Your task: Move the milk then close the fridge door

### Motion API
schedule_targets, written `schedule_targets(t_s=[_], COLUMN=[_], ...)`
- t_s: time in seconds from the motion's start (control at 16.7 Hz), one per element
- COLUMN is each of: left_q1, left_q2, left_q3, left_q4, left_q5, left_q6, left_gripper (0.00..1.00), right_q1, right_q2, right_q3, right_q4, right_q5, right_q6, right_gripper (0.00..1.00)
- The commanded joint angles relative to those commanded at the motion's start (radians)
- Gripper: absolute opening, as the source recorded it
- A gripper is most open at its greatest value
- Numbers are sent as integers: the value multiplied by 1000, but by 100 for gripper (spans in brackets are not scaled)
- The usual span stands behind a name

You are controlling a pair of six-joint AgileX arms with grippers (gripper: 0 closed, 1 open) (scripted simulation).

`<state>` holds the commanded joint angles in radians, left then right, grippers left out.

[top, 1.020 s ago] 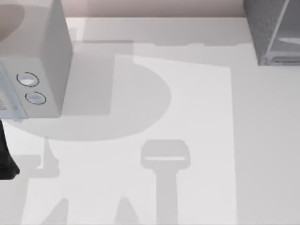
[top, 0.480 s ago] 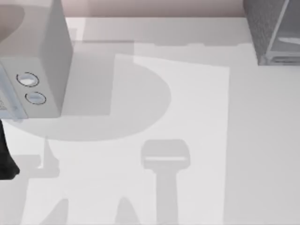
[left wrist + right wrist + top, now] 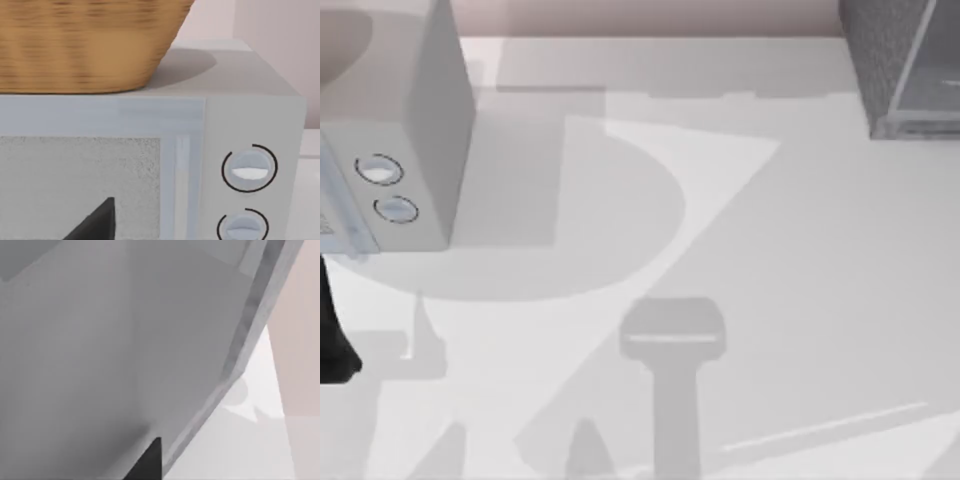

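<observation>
The fridge door (image 3: 125,340) is a flat pale grey panel very close in the right wrist view, its edge running slantwise past a strip of table. A dark part of my right gripper (image 3: 150,460) shows just in front of that panel. In the top view the dark grey speckled fridge cabinet (image 3: 870,60) stands at the far right corner, with the glassy pale panel (image 3: 925,70) beside it. The milk is out of view. My left arm (image 3: 335,345) is parked at the table's left edge, and a dark part of its gripper (image 3: 97,225) faces the microwave's front.
A large pale microwave (image 3: 420,120) with two round dials (image 3: 380,170) stands at the far left. A woven basket (image 3: 85,45) sits on top of it. Between the appliances lies the white table top (image 3: 740,260), crossed by shadows.
A broad shadow has swept across the right half of the table, turning the lit patch's straight right edge into a diagonal. The left arm and the microwave have not moved.
</observation>
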<state>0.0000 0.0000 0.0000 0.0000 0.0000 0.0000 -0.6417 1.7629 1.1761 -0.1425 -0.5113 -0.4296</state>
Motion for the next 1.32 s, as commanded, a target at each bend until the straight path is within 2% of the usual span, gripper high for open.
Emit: schedule_targets(t_s=[0.36, 0.6, 1.02, 1.32], left_q1=[0, 0, 0, 0], left_q2=[0, 0, 0, 0], left_q3=[0, 0, 0, 0], left_q4=[0, 0, 0, 0], left_q5=[0, 0, 0, 0], left_q6=[0, 0, 0, 0], left_gripper=[100, 100, 100, 100], right_q1=[411, 574, 591, 593], right_q2=[-69, -119, -133, 13], right_q3=[-105, -199, -217, -45], right_q4=[117, 195, 218, 185], right_q5=[292, 446, 474, 478], right_q6=[244, 392, 418, 417], right_gripper=[100, 100, 100, 100])
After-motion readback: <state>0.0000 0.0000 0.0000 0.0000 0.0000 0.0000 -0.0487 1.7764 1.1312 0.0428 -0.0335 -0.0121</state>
